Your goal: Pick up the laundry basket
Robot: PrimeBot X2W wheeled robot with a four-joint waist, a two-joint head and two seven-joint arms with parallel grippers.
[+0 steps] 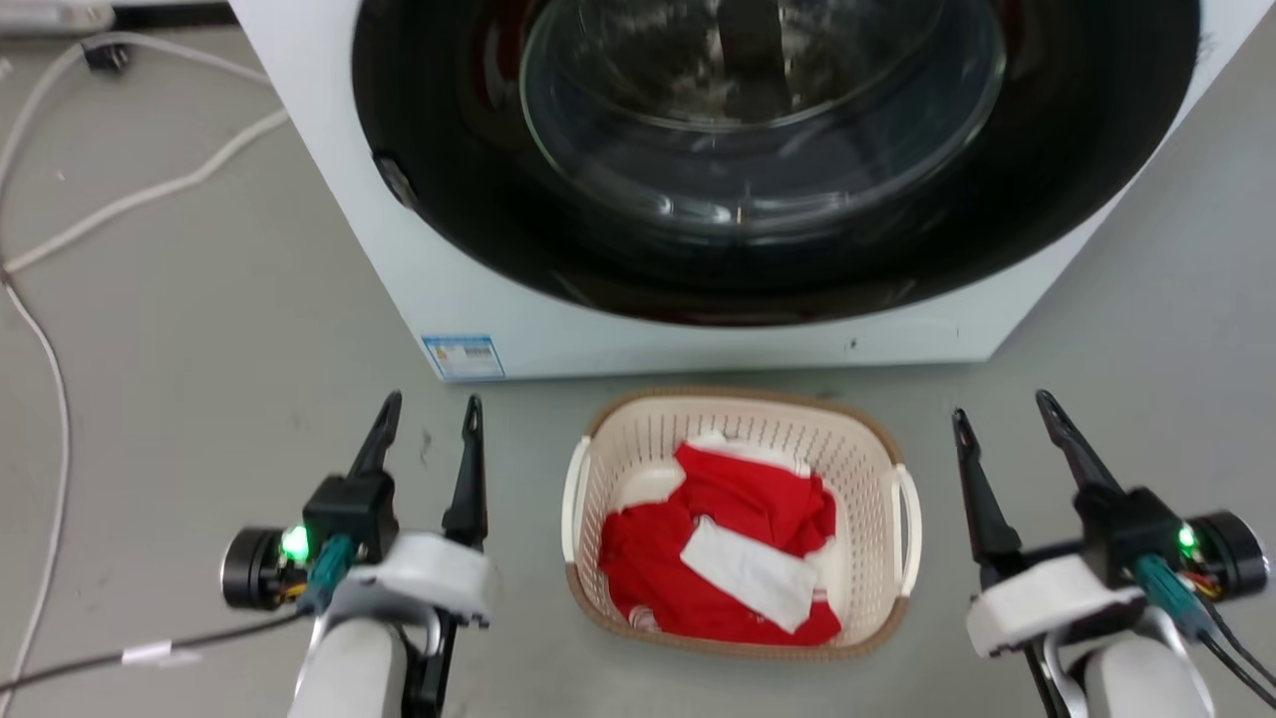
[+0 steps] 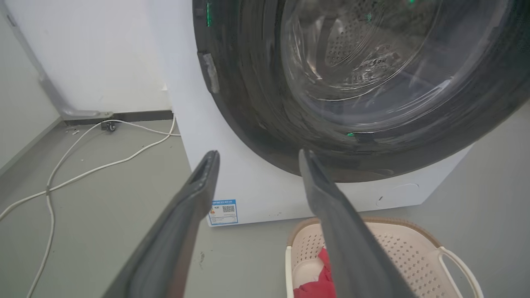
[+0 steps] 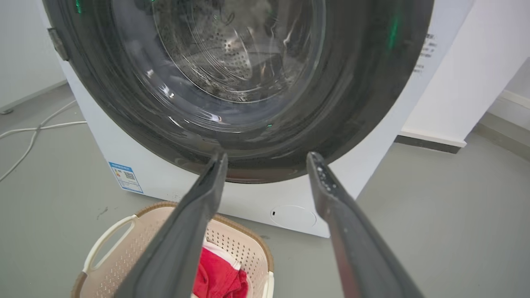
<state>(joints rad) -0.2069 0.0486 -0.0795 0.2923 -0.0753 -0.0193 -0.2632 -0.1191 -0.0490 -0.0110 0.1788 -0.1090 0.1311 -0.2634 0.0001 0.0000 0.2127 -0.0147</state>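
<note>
The laundry basket stands on the grey floor just in front of the washing machine, cream and perforated with a brown rim and white side handles. Red and white cloth lies inside it. My left gripper hangs open to the basket's left, a short gap away from its handle. My right gripper hangs open to its right, also apart from it. In the left wrist view the basket sits at the lower right past the open gripper. The right wrist view has the basket at lower left behind the open gripper.
A white front-loading washing machine with a dark round glass door rises right behind the basket. White cables trail over the floor at the left. A white wall and skirting stand to the machine's right.
</note>
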